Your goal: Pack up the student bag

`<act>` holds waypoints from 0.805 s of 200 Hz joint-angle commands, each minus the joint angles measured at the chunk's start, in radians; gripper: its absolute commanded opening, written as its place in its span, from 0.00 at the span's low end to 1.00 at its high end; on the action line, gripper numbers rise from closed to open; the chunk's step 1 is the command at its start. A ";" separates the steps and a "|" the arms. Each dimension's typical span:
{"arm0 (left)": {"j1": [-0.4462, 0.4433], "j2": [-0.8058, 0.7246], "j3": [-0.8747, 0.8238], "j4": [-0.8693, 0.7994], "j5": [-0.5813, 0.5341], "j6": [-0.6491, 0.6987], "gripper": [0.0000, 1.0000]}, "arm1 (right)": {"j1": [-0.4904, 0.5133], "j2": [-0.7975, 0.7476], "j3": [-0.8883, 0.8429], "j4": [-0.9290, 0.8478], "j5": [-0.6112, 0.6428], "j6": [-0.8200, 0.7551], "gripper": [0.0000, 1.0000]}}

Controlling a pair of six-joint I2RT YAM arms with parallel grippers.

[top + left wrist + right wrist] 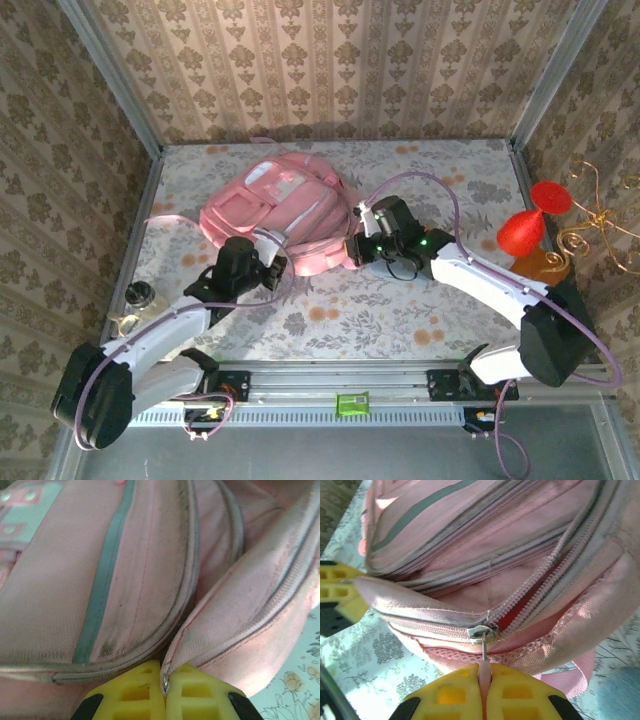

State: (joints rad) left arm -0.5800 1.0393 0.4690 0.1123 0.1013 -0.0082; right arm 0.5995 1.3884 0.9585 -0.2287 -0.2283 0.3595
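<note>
The right pincer (484,692) is pressed together on the pink zip pull (484,672), which hangs from the metal slider (482,632) at the bottom middle of its wrist view. The left pincer (164,695) is also pressed together, pinching a folded edge of the student bag (280,205) at the bottom of its own view. A small metal bit sits between its tips, and I cannot tell what it is. The bag lies on the table (420,310) at the upper middle of the overhead view, between the two pincers. Its zip is part open, with red showing in the gap.

The step looks like working that zip, though which way I cannot tell. To do it well, the left pincer should grip firmly so the cloth is taut. The right should draw the pull along the line of the teeth, low and steady, not up and away from the bag. The track curves, so the wrist ought to turn with it. Loose cloth and mesh beside the slider could catch, so pause if it bunches.

Counted: two pincers, one bag, one slider, one pull. At the left edge of the overhead view there is one small jar (140,296). At the right edge there is one red hourglass-shaped thing (528,228) and one gold wire ornament (595,235).
</note>
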 commanded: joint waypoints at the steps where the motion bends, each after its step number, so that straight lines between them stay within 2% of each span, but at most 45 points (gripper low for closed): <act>1: 0.054 0.039 0.017 -0.012 -0.149 -0.089 0.03 | 0.012 -0.061 -0.041 0.074 -0.118 0.009 0.00; 21: 0.076 0.064 0.045 -0.025 -0.157 -0.113 0.13 | 0.048 -0.070 -0.063 0.117 -0.132 0.020 0.00; 33: 0.080 0.050 0.059 -0.050 -0.164 -0.125 0.24 | 0.072 -0.064 -0.064 0.129 -0.126 0.024 0.00; 48: 0.075 0.003 0.066 -0.083 -0.159 -0.130 0.38 | 0.093 -0.047 -0.063 0.143 -0.123 0.035 0.00; 85: 0.014 -0.151 0.053 -0.089 -0.132 -0.084 0.63 | 0.106 -0.016 -0.052 0.173 -0.128 0.052 0.00; 114: -0.057 -0.169 0.066 -0.065 -0.087 0.023 0.69 | 0.106 -0.003 -0.039 0.183 -0.140 0.061 0.00; 161: -0.109 -0.053 0.091 -0.021 0.093 0.214 0.70 | 0.106 -0.006 -0.035 0.183 -0.152 0.075 0.00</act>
State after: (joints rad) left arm -0.6704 0.9272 0.5144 0.0647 0.0776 0.0624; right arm 0.6971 1.3907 0.8928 -0.1081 -0.3271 0.4229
